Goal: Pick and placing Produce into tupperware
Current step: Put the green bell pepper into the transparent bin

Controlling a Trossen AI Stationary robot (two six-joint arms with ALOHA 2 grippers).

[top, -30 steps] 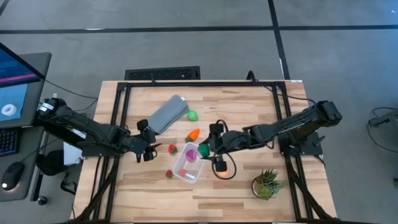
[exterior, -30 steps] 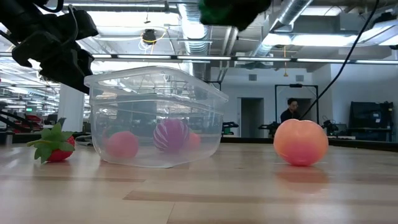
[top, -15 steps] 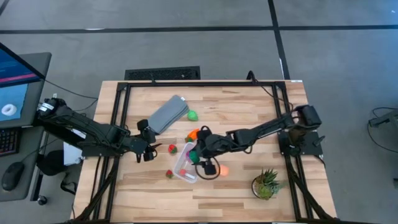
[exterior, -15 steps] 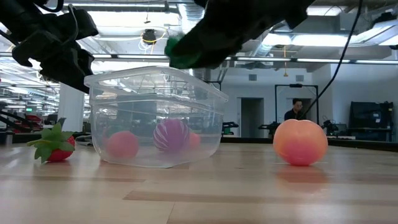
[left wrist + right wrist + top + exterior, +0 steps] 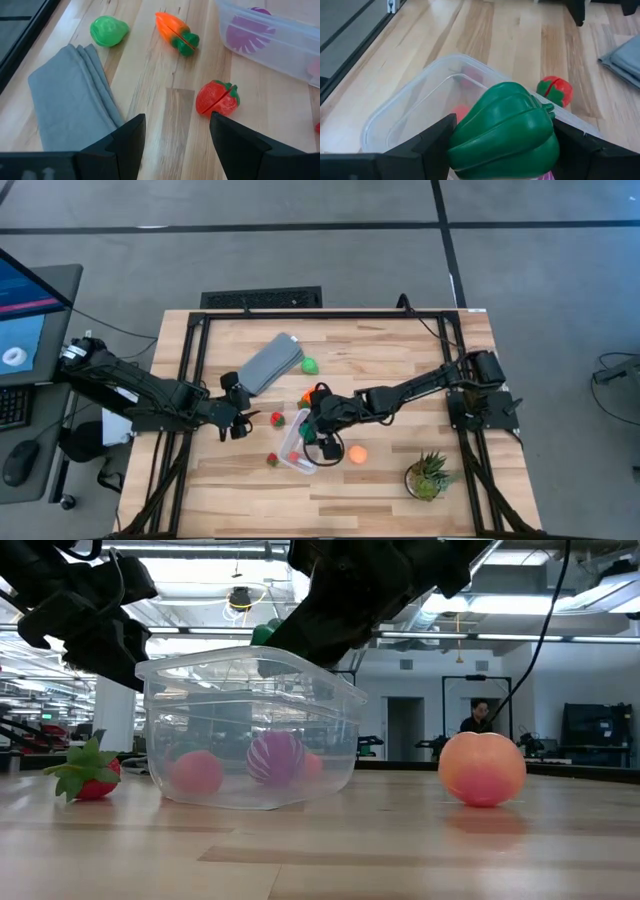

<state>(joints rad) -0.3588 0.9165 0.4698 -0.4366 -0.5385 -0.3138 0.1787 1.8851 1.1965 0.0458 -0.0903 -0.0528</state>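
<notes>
Far left over the wooden counter: left gripper, jaws spread and empty, hovering beside a red strawberry. Just behind it, a folded grey cloth, with a light green pear-shaped piece at its far end and an orange carrot nearer the middle. Another strawberry near the front edge, left of the container.

At centre: clear, whitish tupperware, rectangular with rounded corners, holding a purple striped ball and reddish pieces. Directly above its open top, right gripper, jaws pinching a dark green ribbed pepper, glossy and lobed.

Right of the container: yellow-orange ball resting apart on the counter. Farther right, near the front corner, a spiky green potted plant. Across the room behind, a person standing.
</notes>
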